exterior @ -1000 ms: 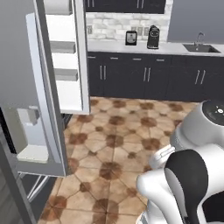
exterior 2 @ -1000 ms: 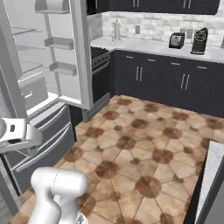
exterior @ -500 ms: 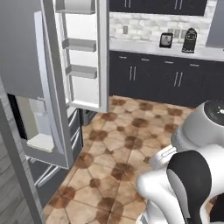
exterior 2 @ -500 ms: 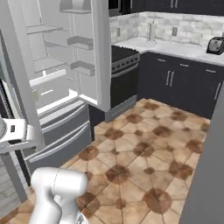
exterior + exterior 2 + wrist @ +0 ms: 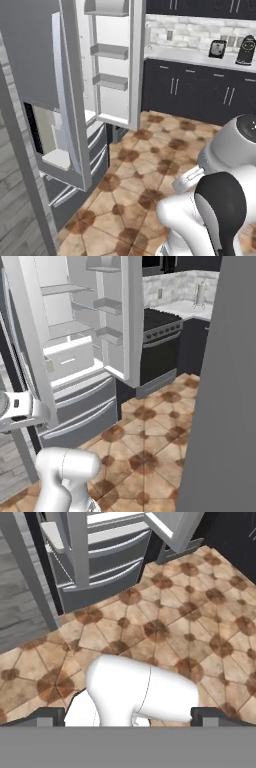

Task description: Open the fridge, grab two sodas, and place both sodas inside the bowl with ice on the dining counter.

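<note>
Hand view: gripper (image 5: pixel 128 716) spread wide, grasping nothing, high over the tiled floor (image 5: pixel 165 627) before the fridge (image 5: pixel 80 366). Fridge doors stand open. Sodas not discernible, possibly shelved inside. Risk: arm clipping the open door (image 5: pixel 75 115) on reaching in.

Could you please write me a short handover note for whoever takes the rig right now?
Gripper: open, holding nothing, pointing down at the tiled floor.
Fridge: both upper doors stand open, white shelves showing; lower drawers closed.
Done: fridge opened.
Left: I cannot make out any sodas on the shelves from here; find and grab two, then carry them to the bowl with ice on the dining counter.
</note>
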### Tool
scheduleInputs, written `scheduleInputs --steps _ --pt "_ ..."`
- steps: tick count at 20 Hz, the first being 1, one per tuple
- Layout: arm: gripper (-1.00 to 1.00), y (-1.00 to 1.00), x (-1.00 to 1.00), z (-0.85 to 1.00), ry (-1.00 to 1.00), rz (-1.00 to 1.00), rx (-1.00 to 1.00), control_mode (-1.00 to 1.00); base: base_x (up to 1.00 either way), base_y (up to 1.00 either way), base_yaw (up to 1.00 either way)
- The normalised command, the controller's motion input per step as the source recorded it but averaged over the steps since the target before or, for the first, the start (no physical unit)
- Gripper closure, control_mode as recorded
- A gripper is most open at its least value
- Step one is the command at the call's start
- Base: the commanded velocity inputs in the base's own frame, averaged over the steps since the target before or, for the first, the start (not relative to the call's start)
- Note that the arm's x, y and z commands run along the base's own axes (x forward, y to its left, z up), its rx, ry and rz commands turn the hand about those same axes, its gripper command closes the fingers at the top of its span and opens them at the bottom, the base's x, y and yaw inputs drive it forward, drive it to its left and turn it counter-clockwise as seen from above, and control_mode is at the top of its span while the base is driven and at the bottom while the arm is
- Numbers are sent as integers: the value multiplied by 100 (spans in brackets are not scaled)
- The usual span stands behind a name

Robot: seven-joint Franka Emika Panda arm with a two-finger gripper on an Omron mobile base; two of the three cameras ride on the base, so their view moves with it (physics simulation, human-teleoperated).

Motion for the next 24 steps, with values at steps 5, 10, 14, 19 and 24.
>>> scheduleInputs --steps 5,10,14,19,24 --pt "-100 0 0 0 0 0 0 100 49 -58 31" --pt "-100 0 0 0 0 0 0 100 58 -38 24" --pt "-100 0 0 0 0 0 0 100 79 -1 2" --pt "-100 0 0 0 0 0 0 100 84 0 0" --pt "-100 0 0 0 0 0 0 100 67 -30 22"
